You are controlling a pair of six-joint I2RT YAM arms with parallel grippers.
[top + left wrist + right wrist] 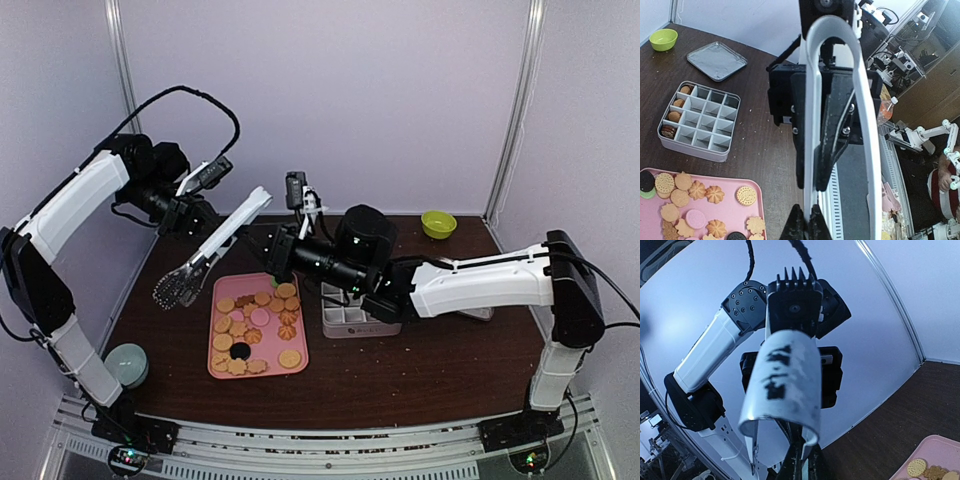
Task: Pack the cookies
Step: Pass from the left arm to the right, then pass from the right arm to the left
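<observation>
The cookies (255, 325) lie spread on a pink tray (213, 372), mostly golden rounds and flower shapes, with a few pink and dark ones (746, 195). White tongs (235, 225) with black toothed ends hang slanted above the tray's far left corner. My left gripper (195, 218) is shut on the tongs (862, 125) mid-length; its tips (806, 220) pinch one white arm. My right gripper (256, 232) reaches in from the right and is shut on the tongs (785, 380) near the loop end, its tips (802, 460) clamping one strip. A few cookies (674, 116) sit in the divided box (700, 120).
The grey divided box (360, 320) stands right of the tray, partly under my right arm. Its flat lid (717, 60) lies to the right of it. A green bowl (438, 223) is at the back right. A grey-green cup (127, 363) sits off the table's left front corner.
</observation>
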